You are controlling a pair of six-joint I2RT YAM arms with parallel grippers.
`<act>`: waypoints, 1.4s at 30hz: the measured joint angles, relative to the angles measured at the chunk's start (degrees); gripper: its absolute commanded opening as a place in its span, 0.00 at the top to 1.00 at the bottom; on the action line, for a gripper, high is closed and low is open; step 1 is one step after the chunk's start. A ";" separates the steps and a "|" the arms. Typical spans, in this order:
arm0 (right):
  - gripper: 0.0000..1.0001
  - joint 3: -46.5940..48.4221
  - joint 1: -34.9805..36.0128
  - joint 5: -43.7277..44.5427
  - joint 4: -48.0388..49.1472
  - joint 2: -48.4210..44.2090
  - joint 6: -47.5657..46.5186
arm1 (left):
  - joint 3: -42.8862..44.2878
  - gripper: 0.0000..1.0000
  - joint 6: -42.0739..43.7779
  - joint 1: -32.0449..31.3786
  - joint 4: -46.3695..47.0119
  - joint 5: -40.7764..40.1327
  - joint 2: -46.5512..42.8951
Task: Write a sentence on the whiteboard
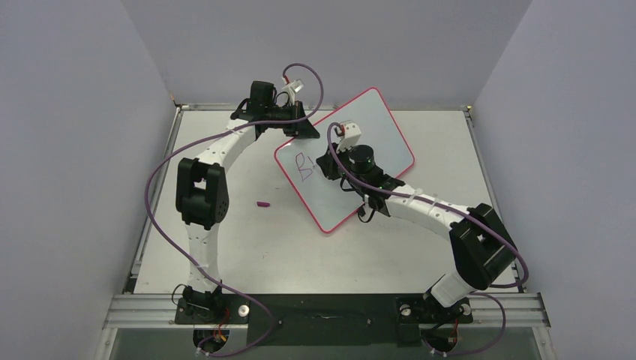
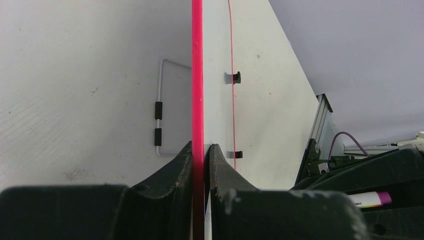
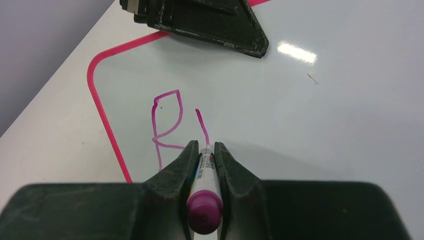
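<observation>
Magenta ink forms the start of the sentence [image 3: 167,122] on the whiteboard [image 3: 325,125]: a capital B and one short slanted stroke beside it, near a rounded corner of the pink-red frame. The right tool [image 3: 204,147] is closed narrowly around a marker [image 3: 204,207] with a purple end, and the marker's tip touches the board at the lower end of that stroke. The left tool [image 2: 201,150] is pinched tight on the board's pink-red edge, one finger on each face. From above, the whiteboard sits at an angle near the middle of the pale surface [image 1: 247,247], between the two arms. A small purple object [image 1: 263,203] lies on the surface to the left of the board, apart from it.
</observation>
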 measured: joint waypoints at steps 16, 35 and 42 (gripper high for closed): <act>1.00 6.12 -0.02 2.05 -2.95 2.73 -0.98 | 0.00 1.00 0.09 -0.11 -0.02 0.00 -0.13; 1.00 6.99 -0.04 1.57 -3.15 3.28 -1.07 | -0.04 1.00 0.11 -0.11 -0.02 -0.07 -0.13; 1.00 6.58 0.00 1.51 -2.49 3.26 -0.39 | -0.04 1.00 0.11 -0.11 -0.02 -0.07 -0.13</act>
